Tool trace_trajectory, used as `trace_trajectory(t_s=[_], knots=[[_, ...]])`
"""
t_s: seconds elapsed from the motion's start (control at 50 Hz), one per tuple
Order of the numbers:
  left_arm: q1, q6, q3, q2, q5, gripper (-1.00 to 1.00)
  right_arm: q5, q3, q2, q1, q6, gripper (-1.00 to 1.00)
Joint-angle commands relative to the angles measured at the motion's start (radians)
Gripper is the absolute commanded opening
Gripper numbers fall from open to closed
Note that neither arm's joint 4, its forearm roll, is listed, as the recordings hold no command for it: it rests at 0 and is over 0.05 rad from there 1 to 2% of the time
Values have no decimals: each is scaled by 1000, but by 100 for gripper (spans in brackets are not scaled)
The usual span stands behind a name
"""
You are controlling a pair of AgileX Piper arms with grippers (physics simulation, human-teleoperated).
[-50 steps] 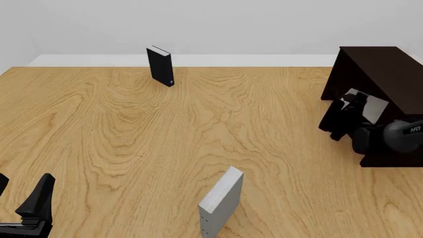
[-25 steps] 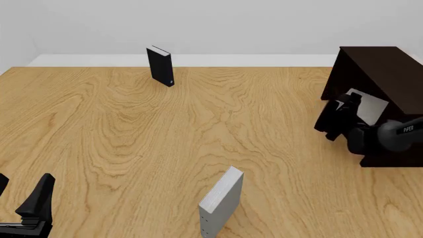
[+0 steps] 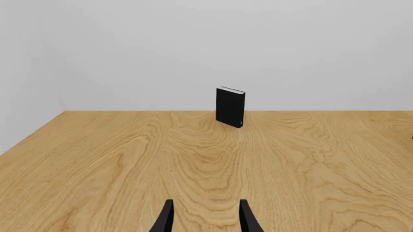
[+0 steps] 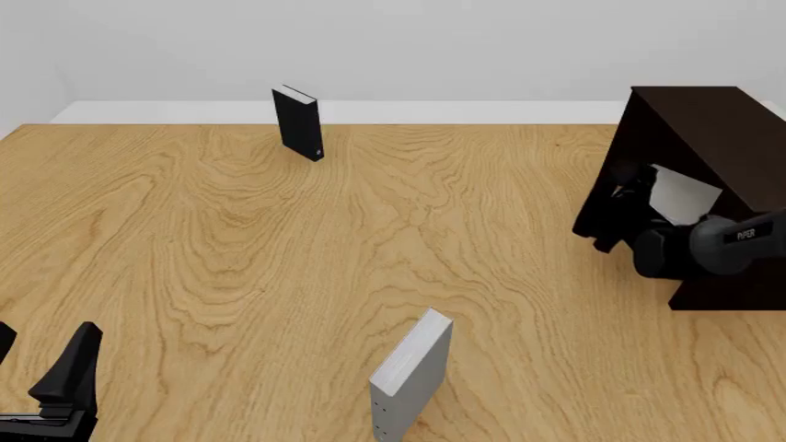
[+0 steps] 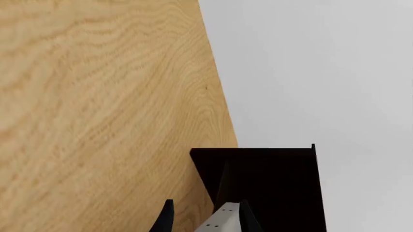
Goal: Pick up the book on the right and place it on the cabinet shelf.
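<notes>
The plain light grey book (image 4: 683,196) leans inside the open side of the dark cabinet shelf (image 4: 706,120) at the right. My right gripper (image 4: 628,190) is just outside that opening, open, its fingers pointing at the book without holding it. In the right wrist view the book's end (image 5: 224,218) shows past the spread fingertips (image 5: 167,218), against the cabinet (image 5: 277,183). My left gripper (image 4: 47,382) rests open and empty at the near left corner; the left wrist view shows its gripper (image 3: 205,220) over bare wood.
A black book (image 4: 298,122) stands upright at the far middle-left, also visible as the black book (image 3: 230,107) in the left wrist view. A grey book with small dots (image 4: 411,376) stands on edge at the near middle. The wooden table (image 4: 246,239) ends at a white wall.
My right gripper has drawn back to the left, out of the cabinet opening, leaving the grey book inside. The left arm has not moved.
</notes>
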Motion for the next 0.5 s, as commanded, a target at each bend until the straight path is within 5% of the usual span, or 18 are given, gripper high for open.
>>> trace_trajectory(t_s=[0.02,0.5], knots=[[0,0,0,0,0,100,16,-26,-1,12,2,100],[0,0,0,0,0,100,-6,-3,-22,-20,-8,100]])
